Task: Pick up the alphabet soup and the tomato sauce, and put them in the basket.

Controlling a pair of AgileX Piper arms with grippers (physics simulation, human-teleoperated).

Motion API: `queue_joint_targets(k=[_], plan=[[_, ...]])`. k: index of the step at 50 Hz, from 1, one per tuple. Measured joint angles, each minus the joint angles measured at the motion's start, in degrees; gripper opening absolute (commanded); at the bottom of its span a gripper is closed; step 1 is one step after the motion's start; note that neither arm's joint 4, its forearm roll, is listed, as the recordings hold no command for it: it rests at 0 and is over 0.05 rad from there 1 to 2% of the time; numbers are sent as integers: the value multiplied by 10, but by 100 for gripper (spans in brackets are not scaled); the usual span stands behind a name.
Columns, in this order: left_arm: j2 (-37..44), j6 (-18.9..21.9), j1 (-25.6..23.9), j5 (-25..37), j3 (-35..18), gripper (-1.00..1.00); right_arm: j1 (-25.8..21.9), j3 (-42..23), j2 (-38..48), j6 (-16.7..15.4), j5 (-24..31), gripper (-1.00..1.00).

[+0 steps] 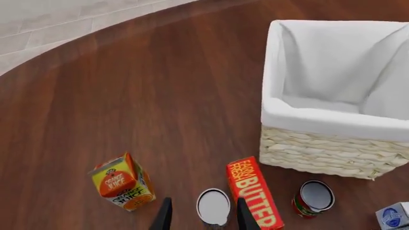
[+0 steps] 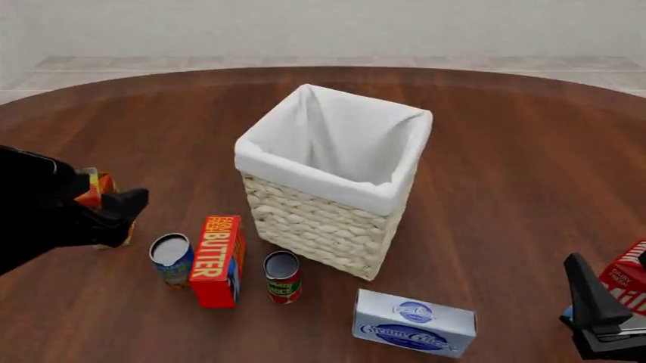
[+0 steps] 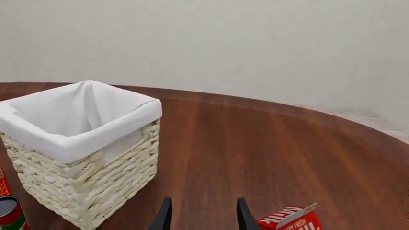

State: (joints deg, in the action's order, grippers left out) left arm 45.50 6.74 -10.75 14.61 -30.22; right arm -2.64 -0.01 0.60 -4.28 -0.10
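Observation:
The alphabet soup [image 1: 213,206], a small can with a silver top, stands on the table next to the butter box [image 1: 254,191]. My left gripper [image 1: 204,201] is open and hovers over it, and the can shows between the two fingers without touching them. In the front view the soup [image 2: 172,258] sits just below and right of the left gripper [image 2: 127,204]. The tomato sauce [image 2: 283,277], with a red and green label, stands in front of the basket [image 2: 333,198]. My right gripper [image 3: 203,206] is open and empty, low at the near right [image 2: 588,286].
An orange juice carton [image 1: 122,182] stands left of the soup, partly behind the left arm. A cream cheese box [image 2: 414,323] lies near the front edge. A red milk carton [image 2: 631,278] sits beside the right gripper.

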Motion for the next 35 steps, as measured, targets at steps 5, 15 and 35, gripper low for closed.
queue_joint_targets(k=[5,15,35], plan=[[11,-2,5,-3,5,100,0,0,0,-1,0,100],[31,-11,8,-15,17,100,1,0,2,-1,-1,100],[61,-19,10,-45,50,100,2,0,14,-8,-13,100]])
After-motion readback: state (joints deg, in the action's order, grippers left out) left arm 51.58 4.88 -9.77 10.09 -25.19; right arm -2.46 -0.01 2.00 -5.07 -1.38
